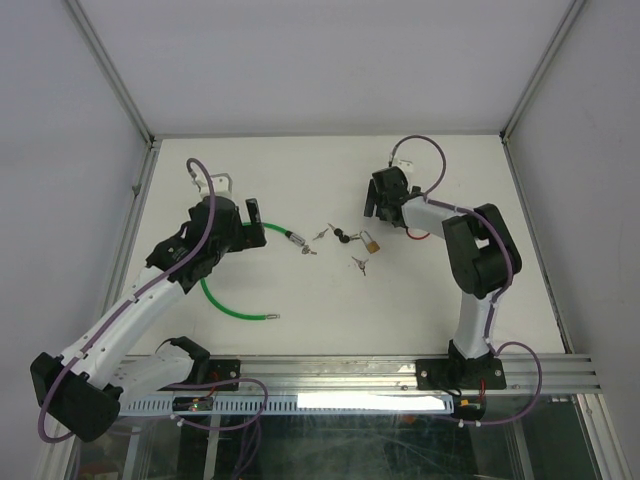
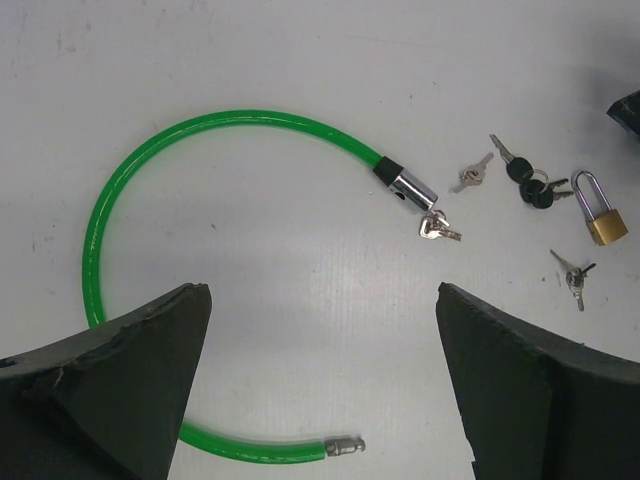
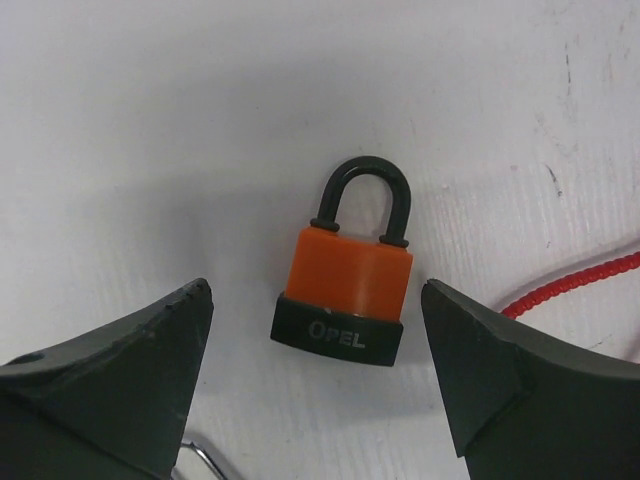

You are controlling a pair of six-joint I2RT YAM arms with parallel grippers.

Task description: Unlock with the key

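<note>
An orange padlock with a black base and a black shackle lies flat on the white table. It sits just ahead of my open right gripper, whose fingertips stand apart on either side of it without touching. My left gripper hangs open over a green cable lock, with nothing between its fingers. A small key lies at the cable's chrome lock head. The cable's pin end lies loose. In the top view the right gripper covers the orange padlock.
Between the arms lie a brass padlock, a silver key pair, black-headed keys and another key pair. A red cord runs to the right of the orange padlock. A metal frame edges the table.
</note>
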